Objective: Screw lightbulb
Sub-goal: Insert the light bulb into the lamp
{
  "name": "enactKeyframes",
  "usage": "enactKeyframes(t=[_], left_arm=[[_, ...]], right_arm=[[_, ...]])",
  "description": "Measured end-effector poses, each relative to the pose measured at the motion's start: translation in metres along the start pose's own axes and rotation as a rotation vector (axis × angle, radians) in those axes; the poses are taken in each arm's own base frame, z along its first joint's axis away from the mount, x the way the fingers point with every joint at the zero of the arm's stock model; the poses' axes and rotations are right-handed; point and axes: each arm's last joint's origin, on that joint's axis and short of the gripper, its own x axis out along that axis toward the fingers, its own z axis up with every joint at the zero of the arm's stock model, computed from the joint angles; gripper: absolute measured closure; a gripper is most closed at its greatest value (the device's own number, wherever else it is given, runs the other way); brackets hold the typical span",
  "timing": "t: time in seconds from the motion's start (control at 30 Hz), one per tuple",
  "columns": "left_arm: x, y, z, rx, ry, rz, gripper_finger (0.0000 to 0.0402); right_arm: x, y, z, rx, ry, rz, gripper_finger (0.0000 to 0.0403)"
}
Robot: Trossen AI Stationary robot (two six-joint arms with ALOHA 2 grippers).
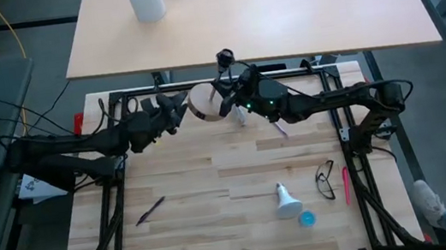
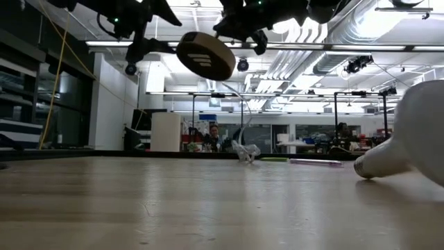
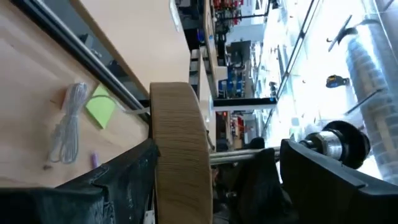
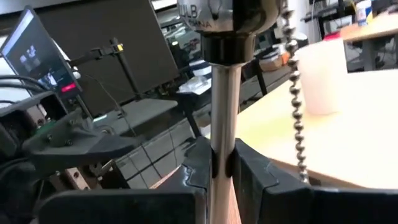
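Only the right gripper held the lamp aloft: the left gripper (image 1: pixel 180 112) spread wide across the wooden base (image 1: pixel 205 101), the right gripper (image 4: pixel 214 163) clamped on its metal stem (image 4: pixel 221 106). The lightbulb (image 1: pixel 286 202) lay on the table well apart from them, so the lamp probably needed setting down or steadying one-handed before fetching it.

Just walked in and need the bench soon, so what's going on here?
Only the right arm holds a small lamp up off the table at its far edge. The left tool spans the wooden base; the right tool is shut on the metal post. The lightbulb lies untouched on the table near the glasses, so no screwing yet.
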Motion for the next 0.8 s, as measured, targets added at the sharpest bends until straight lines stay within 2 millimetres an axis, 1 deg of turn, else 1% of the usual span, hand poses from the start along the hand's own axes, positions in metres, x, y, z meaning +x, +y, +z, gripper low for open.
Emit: enactKeyframes(t=[0.1, 0.23, 0.4, 0.7, 0.8], left_arm=[[0.006, -0.006, -0.001, 0.043, 0.035, 0.025, 0.009], [0.012, -0.005, -0.007, 0.094, 0.101, 0.102, 0.009], [0.016, -0.006, -0.011, 0.089, 0.124, 0.099, 0.009], [0.016, -0.003, -0.013, 0.117, 0.195, 0.13, 0.009], [0.015, 0.0, -0.013, 0.134, 0.206, 0.149, 0.0099]], right_arm=[[0.0, 0.0, 0.002, -0.009, -0.006, 0.011, 0.0373], [0.0, 0.001, 0.001, -0.025, 0.007, 0.031, 0.0373], [-0.001, 0.004, 0.0, -0.014, 0.017, 0.075, 0.0373], [-0.002, 0.006, 0.0, -0.02, 0.014, 0.102, 0.0373], [-0.002, 0.007, 0.0, -0.029, 0.016, 0.105, 0.0373]])
